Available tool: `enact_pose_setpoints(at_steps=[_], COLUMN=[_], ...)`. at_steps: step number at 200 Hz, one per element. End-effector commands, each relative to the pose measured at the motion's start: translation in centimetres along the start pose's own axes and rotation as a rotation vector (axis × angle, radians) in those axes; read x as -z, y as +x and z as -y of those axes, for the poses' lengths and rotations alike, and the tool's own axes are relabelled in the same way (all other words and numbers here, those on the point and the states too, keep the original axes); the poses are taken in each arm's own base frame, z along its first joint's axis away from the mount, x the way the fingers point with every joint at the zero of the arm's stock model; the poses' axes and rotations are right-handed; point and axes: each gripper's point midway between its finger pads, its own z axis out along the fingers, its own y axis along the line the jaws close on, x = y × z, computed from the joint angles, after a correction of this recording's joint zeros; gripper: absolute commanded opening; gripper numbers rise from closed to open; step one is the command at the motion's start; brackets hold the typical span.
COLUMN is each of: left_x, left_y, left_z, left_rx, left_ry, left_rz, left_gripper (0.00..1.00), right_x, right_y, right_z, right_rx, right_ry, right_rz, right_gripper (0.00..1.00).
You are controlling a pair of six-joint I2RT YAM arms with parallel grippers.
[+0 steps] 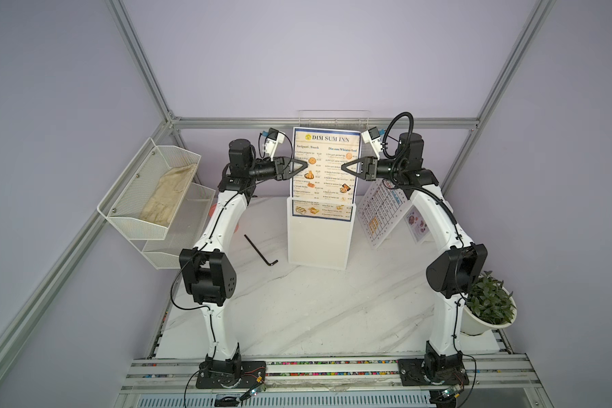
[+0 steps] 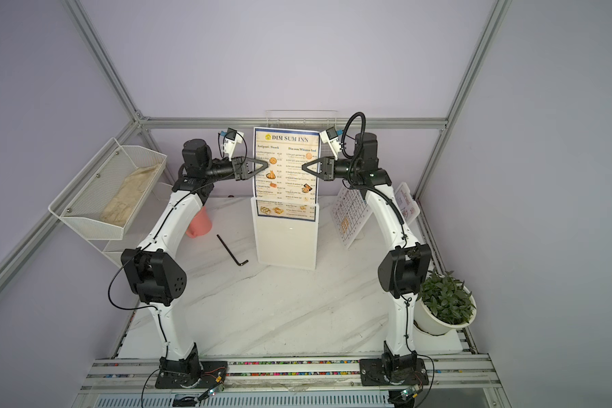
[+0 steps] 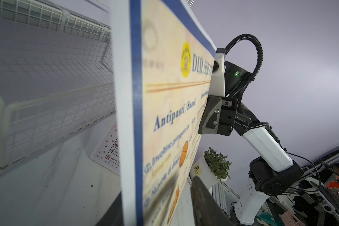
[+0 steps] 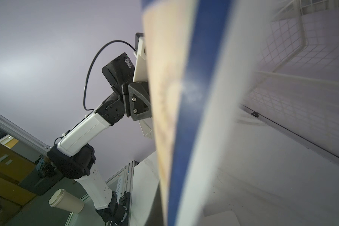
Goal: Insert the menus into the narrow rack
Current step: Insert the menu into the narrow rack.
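Note:
The "DIM SUM INN" menu (image 1: 324, 166) (image 2: 285, 166) stands upright with its bottom edge inside the narrow white rack (image 1: 318, 243) (image 2: 287, 243) at mid-table. My left gripper (image 1: 304, 165) (image 2: 266, 164) straddles the sheet's left edge. In the left wrist view (image 3: 159, 211) its jaws are open, with one finger (image 3: 204, 197) apart from the sheet. My right gripper (image 1: 343, 166) (image 2: 304, 166) (image 4: 164, 211) is shut on the sheet's right edge. The white dotted menu (image 1: 378, 212) (image 2: 348, 215) and the small photo card (image 1: 417, 223) lean at the right behind the right arm.
A white wire basket (image 1: 149, 190) holding a cloth hangs on the left frame. A black hex key (image 1: 260, 249) lies left of the rack, a pink cup (image 2: 198, 222) behind the left arm. A potted plant (image 1: 488, 303) stands at the right, and a wire shelf (image 1: 333, 118) sits on the back wall.

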Motion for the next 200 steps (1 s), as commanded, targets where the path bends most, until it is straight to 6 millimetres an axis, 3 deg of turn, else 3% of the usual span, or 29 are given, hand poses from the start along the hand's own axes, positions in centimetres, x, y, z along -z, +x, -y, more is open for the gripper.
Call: enact_pose_setpoints(at_steps=[1,80,139,200], left_x=[1.5,1.7,1.6,1.6], left_y=[-2.0,-2.1,-2.0,-1.9], left_z=[2.8,2.8,2.7,2.8], left_rx=[-0.082,-0.08,-0.075,-0.074], left_ry=[0.018,0.016,0.014,0.017], left_rz=[0.046,0.051,0.05,0.048], left_gripper=[0.44,0.26,0.08,0.08], right_x=[0.3,0.3,0.5,1.2], right_y=[-1.1,-0.8,-1.9,-4.5], right_z=[-2.6,-2.6,-3.1,-2.4], right_rx=[0.073,0.066,0.087,0.096], right_ry=[-0.024,-0.026,-0.014,0.033], right_rz=[0.02,0.022,0.046,0.103], right_gripper=[0.05,0.1,0.17,0.25])
